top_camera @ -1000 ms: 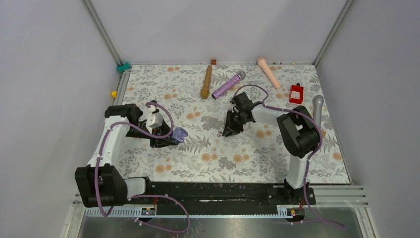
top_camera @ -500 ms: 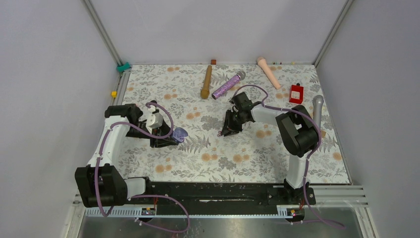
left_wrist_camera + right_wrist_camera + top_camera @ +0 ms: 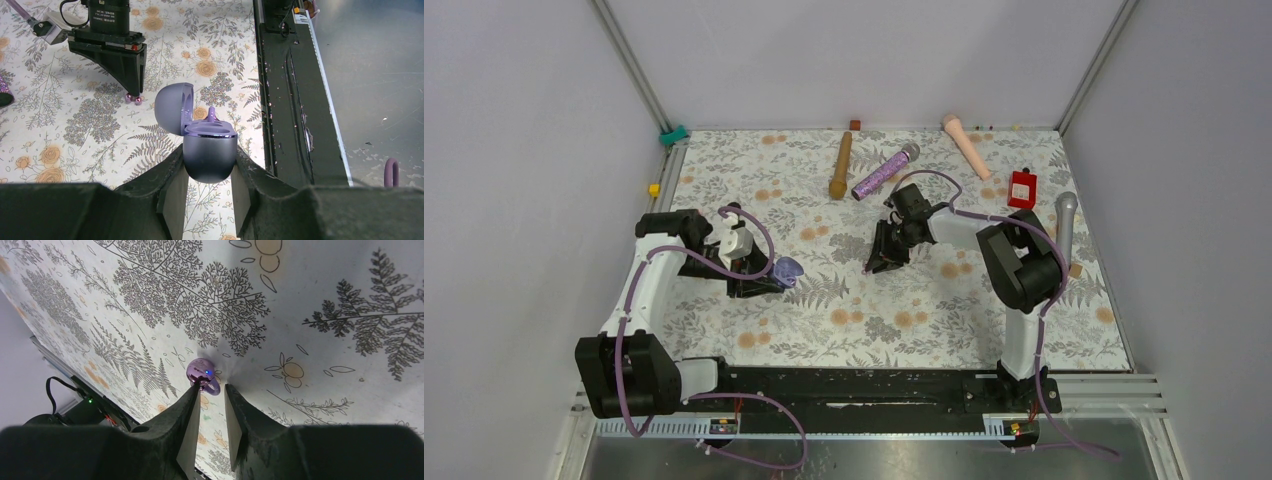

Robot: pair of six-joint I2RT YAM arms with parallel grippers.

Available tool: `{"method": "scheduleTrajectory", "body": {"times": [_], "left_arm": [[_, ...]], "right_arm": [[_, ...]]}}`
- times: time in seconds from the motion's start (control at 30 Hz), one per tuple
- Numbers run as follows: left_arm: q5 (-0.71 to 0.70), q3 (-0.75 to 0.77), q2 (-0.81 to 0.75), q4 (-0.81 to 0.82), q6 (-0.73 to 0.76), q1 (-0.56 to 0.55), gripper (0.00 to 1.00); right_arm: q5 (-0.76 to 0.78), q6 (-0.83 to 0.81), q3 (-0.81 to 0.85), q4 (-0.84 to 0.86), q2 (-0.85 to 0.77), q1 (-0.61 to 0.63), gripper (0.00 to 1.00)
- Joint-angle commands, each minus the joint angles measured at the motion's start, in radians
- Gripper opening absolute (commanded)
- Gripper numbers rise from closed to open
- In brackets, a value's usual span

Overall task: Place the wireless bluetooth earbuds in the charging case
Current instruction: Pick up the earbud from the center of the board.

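Plenty of bare flower-printed mat (image 3: pixel 904 320) separates the left gripper (image 3: pixel 769 280) and the right gripper (image 3: pixel 879 262) in the top view.

Left wrist: the left gripper clamps the lilac egg-shaped charging case (image 3: pixel 209 150), lid up, with the black base rail (image 3: pixel 285 100) just beside it.

Right wrist: the right gripper's jaws are narrowly parted and empty. The tiny purple earbud (image 3: pixel 202 374) lies on the mat touching one fingertip (image 3: pixel 195 394), so closing off-centre could flick it away.

**Bright, even light; wrist views distorted**

Soft overhead light leaves faint shadows on the floral table (image 3: pixel 924 320). The charging case (image 3: pixel 209 150) shows a mild sheen. In the right wrist view the near fingers (image 3: pixel 180 435) blur, the pattern bends at the edges, and a grey shadow spreads.
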Motion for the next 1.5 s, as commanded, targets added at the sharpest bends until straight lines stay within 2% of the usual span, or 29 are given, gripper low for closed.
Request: {"method": "scheduleTrajectory", "body": {"times": [0.0, 0.8, 1.23, 1.47], "left_arm": [[0.03, 0.001, -0.012, -0.039, 0.04, 0.007, 0.0], [0.031, -0.001, -0.019, -0.04, 0.04, 0.007, 0.0], [0.036, -0.007, -0.025, -0.039, 0.048, 0.007, 0.0], [0.059, -0.005, 0.012, -0.041, 0.05, 0.006, 0.0]], "right_arm": [[0.051, -0.017, 0.012, -0.029, 0.048, 0.001, 0.33], [0.035, -0.09, 0.035, -0.005, -0.015, -0.013, 0.15], [0.079, -0.17, 0.055, -0.018, -0.208, -0.014, 0.14], [0.129, -0.285, 0.077, -0.063, -0.338, -0.001, 0.14]]}}
